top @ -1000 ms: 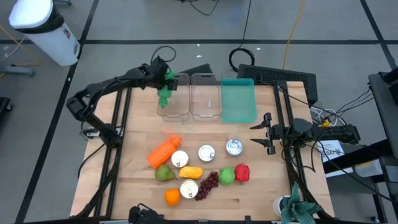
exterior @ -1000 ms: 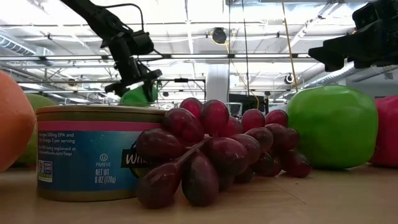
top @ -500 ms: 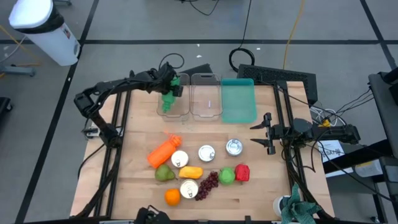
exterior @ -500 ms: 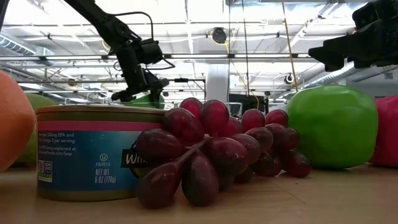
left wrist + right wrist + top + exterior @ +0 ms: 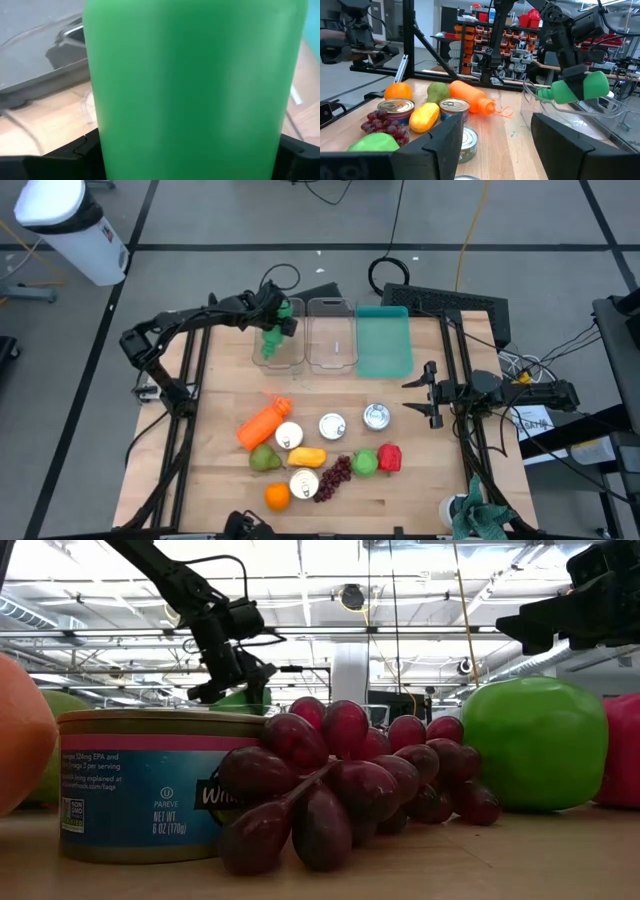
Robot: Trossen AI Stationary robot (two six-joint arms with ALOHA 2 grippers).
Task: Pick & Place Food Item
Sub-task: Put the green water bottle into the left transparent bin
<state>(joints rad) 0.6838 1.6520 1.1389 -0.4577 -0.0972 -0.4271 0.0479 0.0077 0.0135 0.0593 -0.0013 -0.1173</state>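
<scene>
Wooden table (image 5: 220, 480), grapes (image 5: 334, 477), cans, clear bins

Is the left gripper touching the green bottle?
Touching. In the right wrist view the left gripper has its fingers around the green bottle, which hangs above the clear bin; the left wrist view shows the bottle filling the space between the fingers.

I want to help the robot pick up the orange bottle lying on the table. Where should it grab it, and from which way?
Probably around the wide middle of the orange bottle, coming straight down from above. It lies on its side, tilted, with its narrow neck toward the bins, so the fingers should close across the body. A pear sits close at its lower end, so gripping nearer the middle looks safest.
</scene>
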